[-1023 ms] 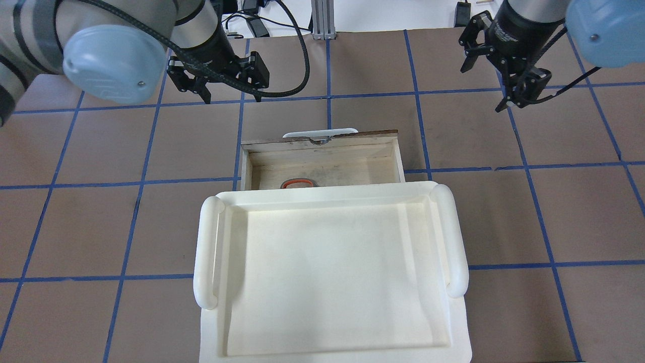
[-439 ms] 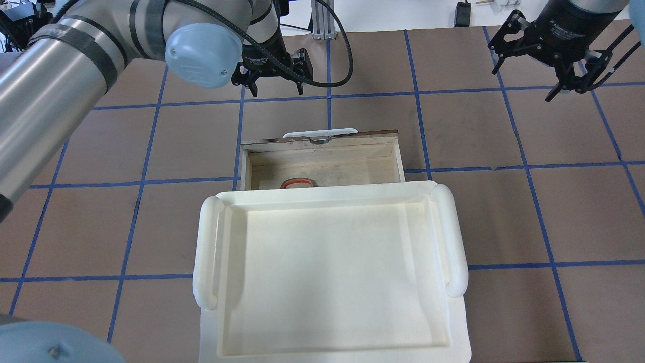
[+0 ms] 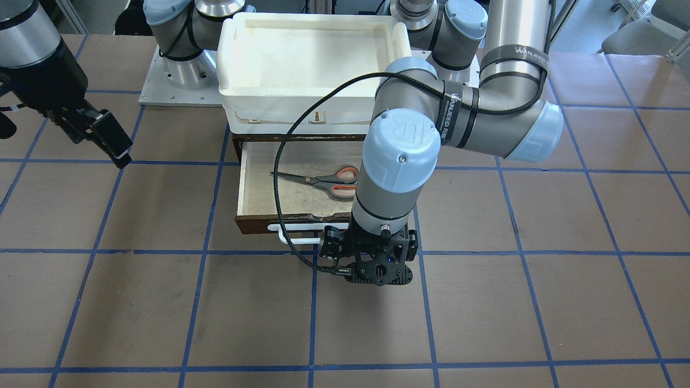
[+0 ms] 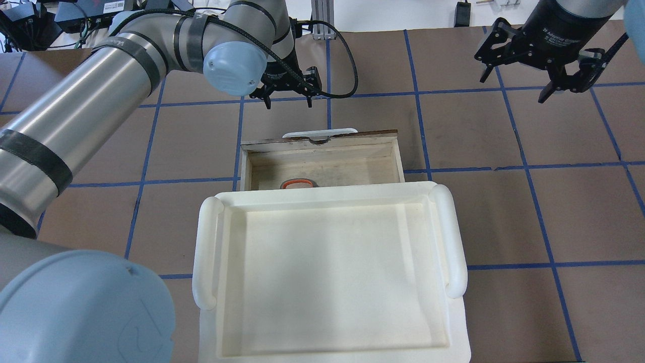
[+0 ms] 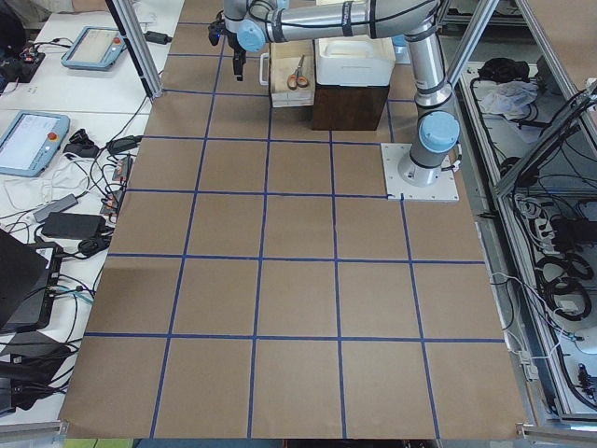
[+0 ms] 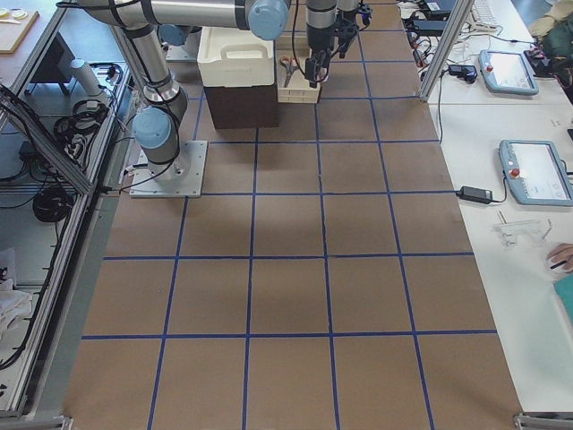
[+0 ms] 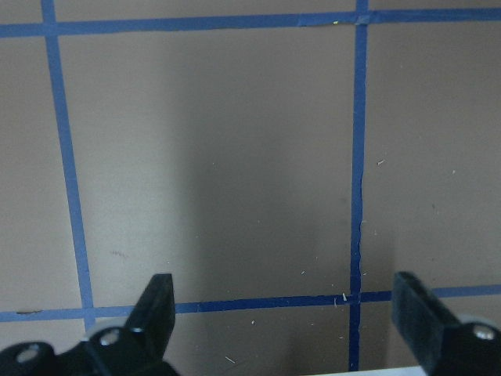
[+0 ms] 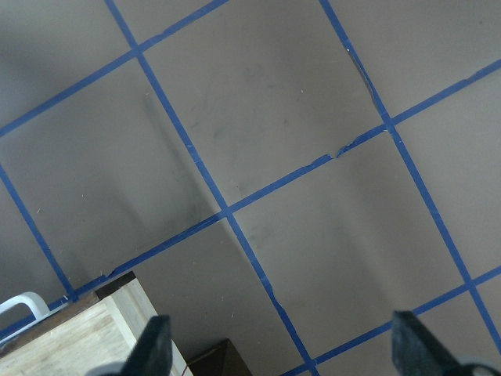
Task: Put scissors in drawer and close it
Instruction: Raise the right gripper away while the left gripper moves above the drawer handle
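Drawer (image 3: 241,188) pulled out, front top edge chipped. One pair scissors (image 3: 323,180) flat on its floor, blade tip short of side wall. Left gripper (image 4: 288,103) fingers spread, empty, just beyond white handle (image 4: 302,134), not touching. Right gripper (image 8: 282,352) spread, empty, well off past drawer's corner. One white tray (image 4: 206,252) above drawer's rear. Bare table (image 3: 161,302) in front and on both sides
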Robot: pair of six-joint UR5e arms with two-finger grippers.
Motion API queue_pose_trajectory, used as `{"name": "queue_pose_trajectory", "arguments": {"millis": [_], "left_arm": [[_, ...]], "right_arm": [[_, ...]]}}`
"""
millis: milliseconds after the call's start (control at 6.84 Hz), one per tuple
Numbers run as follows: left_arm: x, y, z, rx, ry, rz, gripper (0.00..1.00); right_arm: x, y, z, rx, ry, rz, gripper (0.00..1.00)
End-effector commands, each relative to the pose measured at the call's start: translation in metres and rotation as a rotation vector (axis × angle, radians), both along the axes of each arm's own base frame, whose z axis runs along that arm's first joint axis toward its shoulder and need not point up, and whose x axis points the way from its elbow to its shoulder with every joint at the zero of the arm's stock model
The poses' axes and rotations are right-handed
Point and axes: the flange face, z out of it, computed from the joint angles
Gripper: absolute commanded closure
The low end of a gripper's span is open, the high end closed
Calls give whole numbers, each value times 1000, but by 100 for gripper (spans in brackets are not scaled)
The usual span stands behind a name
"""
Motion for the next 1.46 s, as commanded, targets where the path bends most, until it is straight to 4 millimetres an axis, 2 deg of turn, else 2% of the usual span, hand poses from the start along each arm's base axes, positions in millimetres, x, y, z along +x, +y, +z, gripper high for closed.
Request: {"name": "queue_pose_trajectory", "arguments": {"millis": [0, 439, 585, 731, 1316], "left_arm": [[0, 2, -17, 70, -14, -1, 0], [1, 13, -12, 151, -16, 2, 0], [1, 14, -13, 159, -15, 2, 0], [0, 17, -11, 176, -7, 4, 0], [2, 26, -7, 223, -17, 32, 0]], "right_arm": [[22, 6, -3, 13, 12, 58, 0], [19, 1, -11, 27, 42, 60, 0], [19, 3, -13, 39, 42, 77, 0], [19, 2, -13, 35, 45, 179, 0], [20, -2, -15, 28, 43, 203, 0]]}}
